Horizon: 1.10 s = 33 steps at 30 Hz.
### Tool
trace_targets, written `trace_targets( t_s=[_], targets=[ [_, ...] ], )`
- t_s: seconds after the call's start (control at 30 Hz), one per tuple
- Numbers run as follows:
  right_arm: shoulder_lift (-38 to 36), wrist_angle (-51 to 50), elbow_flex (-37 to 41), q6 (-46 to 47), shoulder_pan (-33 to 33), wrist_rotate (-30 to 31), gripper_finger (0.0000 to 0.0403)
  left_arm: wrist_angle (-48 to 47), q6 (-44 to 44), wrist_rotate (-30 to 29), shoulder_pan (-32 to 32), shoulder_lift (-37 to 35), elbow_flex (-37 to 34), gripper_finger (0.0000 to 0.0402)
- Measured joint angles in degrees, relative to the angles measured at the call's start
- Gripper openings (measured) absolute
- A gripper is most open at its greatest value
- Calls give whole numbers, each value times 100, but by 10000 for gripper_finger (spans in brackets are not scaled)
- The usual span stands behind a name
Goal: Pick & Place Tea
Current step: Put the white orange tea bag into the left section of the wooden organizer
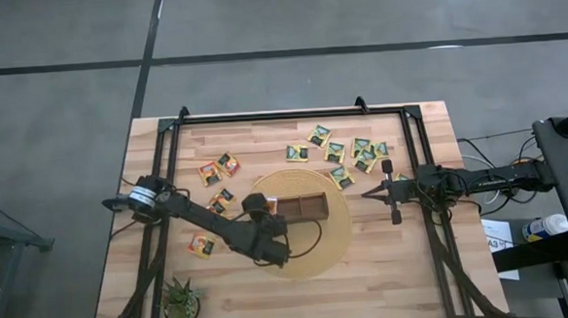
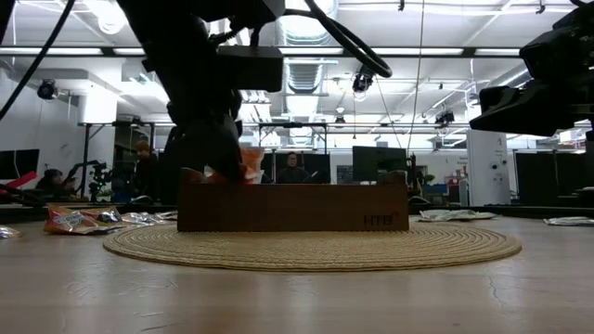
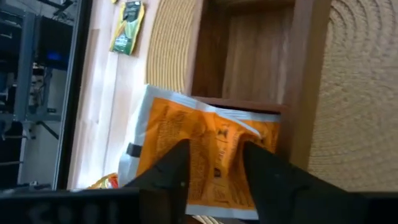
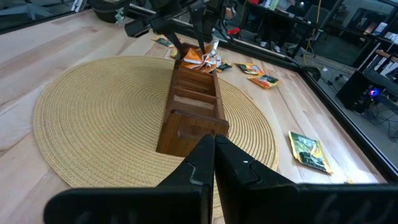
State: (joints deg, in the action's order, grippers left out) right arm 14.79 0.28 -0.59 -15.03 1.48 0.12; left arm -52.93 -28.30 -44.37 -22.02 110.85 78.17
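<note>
I see my left gripper (image 3: 214,165) parted around a crumpled orange tea sachet (image 3: 205,149) at the dark-brown wooden box's (image 3: 255,59) left end; right gripper (image 4: 214,155) closed, empty.

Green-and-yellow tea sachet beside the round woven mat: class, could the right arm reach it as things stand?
Probably yes: the green-and-yellow tea sachet lies flat on bare wooden table near the shut right gripper, nothing between them.

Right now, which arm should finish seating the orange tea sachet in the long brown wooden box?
Left. Its gripper is at the box's end compartment, fingers astride the orange sachet resting on the wall. The right gripper waits shut, beside the round woven mat.
</note>
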Motion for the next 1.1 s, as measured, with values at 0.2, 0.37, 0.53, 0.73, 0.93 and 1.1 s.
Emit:
trace_targets(
  t_s=[0.2,0.37,0.53,0.73,0.93,1.1],
  targets=[
    [0,1,1,0,0,0,9,-5,-42,103,-2,-7,17,215],
    [0,-1,1,0,0,-1,9,20,-509,386,-20,-22,296,241],
    [0,0,0,0,-1,-1,9,-70,-559,771,-32,-31,704,233],
    [-1,0,0,0,-1,0,9,-505,-517,783,-36,-31,1003,181],
    [0,1,0,0,-2,-2,9,-619,-381,1224,-36,-31,969,42],
    [-1,-1,0,0,-1,-1,9,-560,-292,1240,-33,-31,966,3]
  ],
)
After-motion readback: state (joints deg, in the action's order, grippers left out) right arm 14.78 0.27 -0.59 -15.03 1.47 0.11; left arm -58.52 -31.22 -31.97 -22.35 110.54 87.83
